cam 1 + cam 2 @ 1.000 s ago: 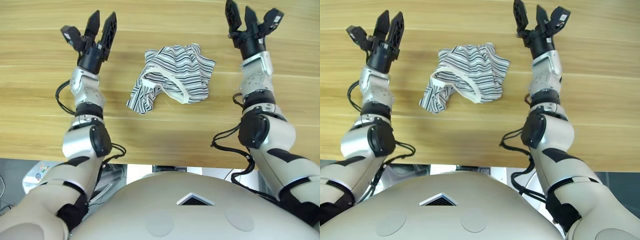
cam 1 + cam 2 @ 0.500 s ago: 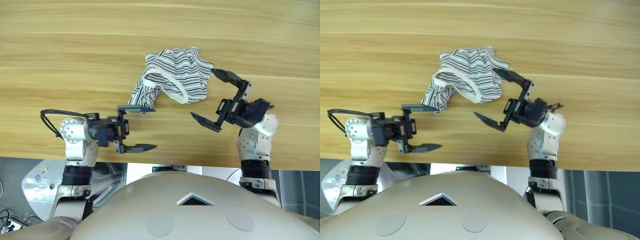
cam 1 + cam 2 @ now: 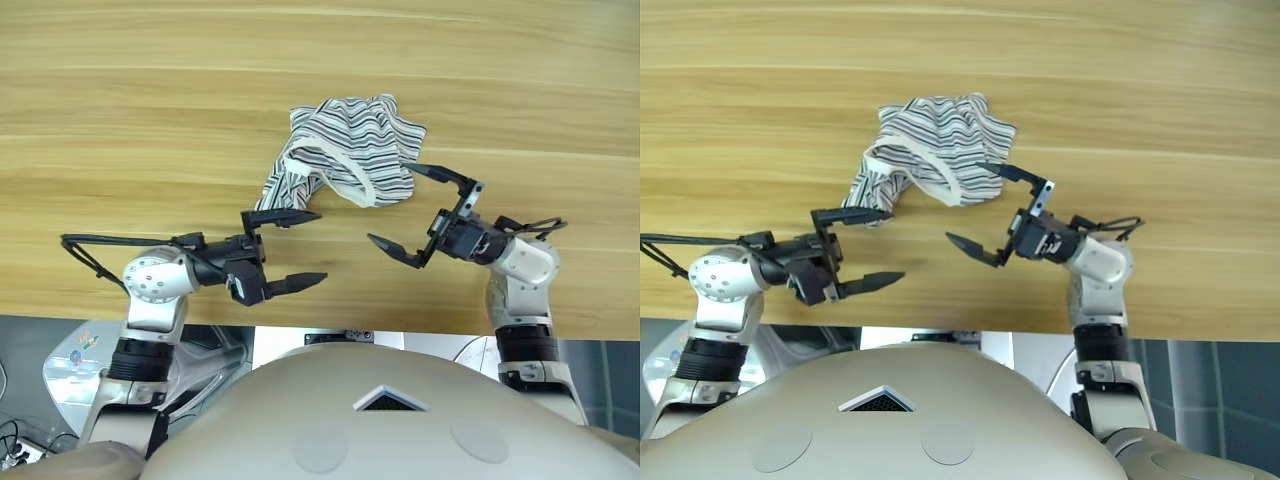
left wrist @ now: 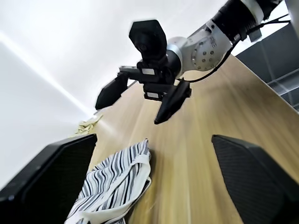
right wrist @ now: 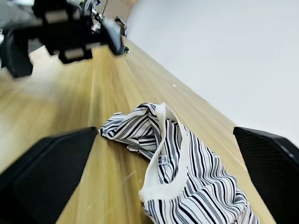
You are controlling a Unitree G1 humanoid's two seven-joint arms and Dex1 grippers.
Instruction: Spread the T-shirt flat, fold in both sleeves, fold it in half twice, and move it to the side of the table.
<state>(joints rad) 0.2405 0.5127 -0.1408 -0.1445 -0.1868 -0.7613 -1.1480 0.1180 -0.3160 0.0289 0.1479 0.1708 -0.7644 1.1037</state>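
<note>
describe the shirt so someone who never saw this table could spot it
On the wooden table, look near the middle, just beyond the left pincer and the right pincer. The T-shirt is the crumpled heap there: thin dark-and-white stripes, a plain white collar band, the only cloth there.

Obstacle: crumpled T-shirt, upper centre of the head view, lying on the table.
Open wood: wide stretches at upper left and upper right.
Left gripper: lower left of centre, jaws spread; upper finger at the shirt's lower-left corner, contact unclear.
Right gripper: right of centre, jaws spread; upper finger beside the shirt's lower-right hem.
Gap: a lane of wood between the two grippers, below the shirt.
</note>
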